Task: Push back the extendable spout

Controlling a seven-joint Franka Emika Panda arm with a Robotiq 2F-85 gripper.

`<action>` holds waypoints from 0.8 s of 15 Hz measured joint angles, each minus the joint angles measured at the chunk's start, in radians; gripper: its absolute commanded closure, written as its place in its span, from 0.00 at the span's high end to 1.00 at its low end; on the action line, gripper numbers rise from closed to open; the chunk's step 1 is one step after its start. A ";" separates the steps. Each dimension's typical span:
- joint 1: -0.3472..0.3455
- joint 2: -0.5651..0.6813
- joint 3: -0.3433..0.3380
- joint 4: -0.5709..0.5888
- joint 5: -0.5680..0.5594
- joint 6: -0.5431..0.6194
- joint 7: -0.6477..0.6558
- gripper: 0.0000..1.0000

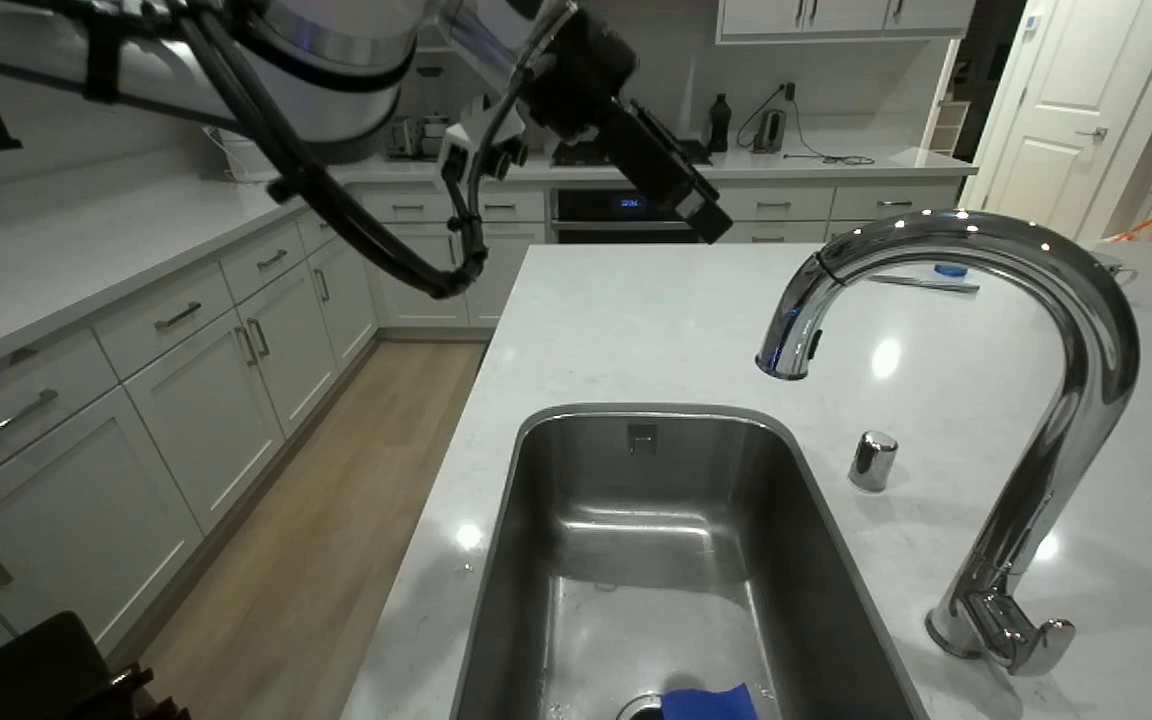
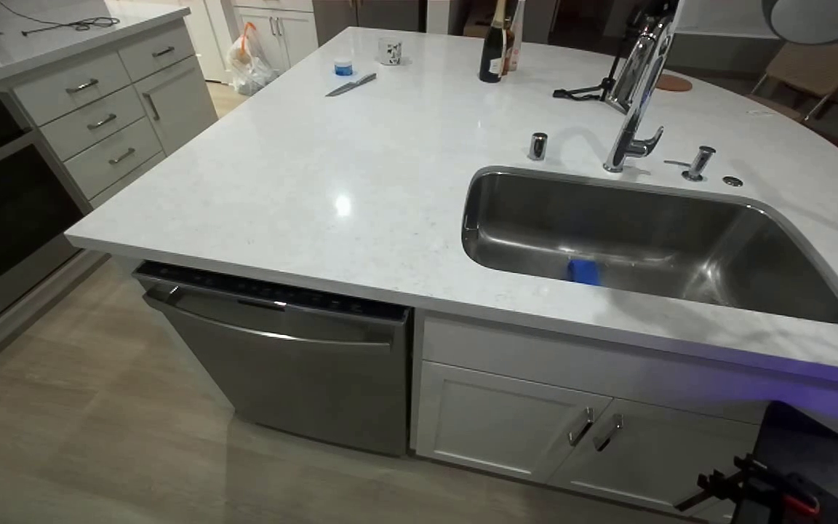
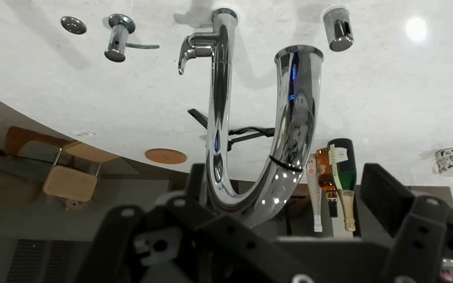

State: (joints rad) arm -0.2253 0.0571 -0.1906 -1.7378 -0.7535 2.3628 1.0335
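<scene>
Chrome extendable spout (image 1: 794,318) is ending the gooseneck faucet (image 1: 1076,440), pointing down near the rim of the sink (image 1: 676,470). Wrist view's showing the hand (image 3: 284,177) with fingers standing way apart. Only an exterior view is catching the dishwasher (image 2: 310,378), where broad glossy countertop (image 2: 302,160) is running from sink to corner over wood floor (image 2: 121,422).

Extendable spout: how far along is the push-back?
Looks done: the extendable spout sits at the end of the gooseneck, no hose showing. In hand: nothing; the gripper stands open, apart from the spout. Left: perhaps a final push, since a dark seam shows at the joint and I can't tell whether it's fully seated.
</scene>
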 measured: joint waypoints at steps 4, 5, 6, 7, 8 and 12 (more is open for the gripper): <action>0.002 0.008 -0.001 0.042 0.030 -0.045 -0.027 1.00; 0.002 0.009 -0.002 0.040 0.030 -0.045 -0.027 1.00; 0.002 0.010 -0.002 0.040 0.030 -0.045 -0.027 1.00; 0.002 0.011 -0.003 0.040 0.030 -0.045 -0.027 1.00; 0.002 0.012 -0.003 0.040 0.030 -0.045 -0.027 1.00; 0.002 0.012 -0.003 0.040 0.030 -0.045 -0.027 1.00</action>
State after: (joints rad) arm -0.2231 0.0693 -0.1932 -1.6975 -0.7234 2.3180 1.0066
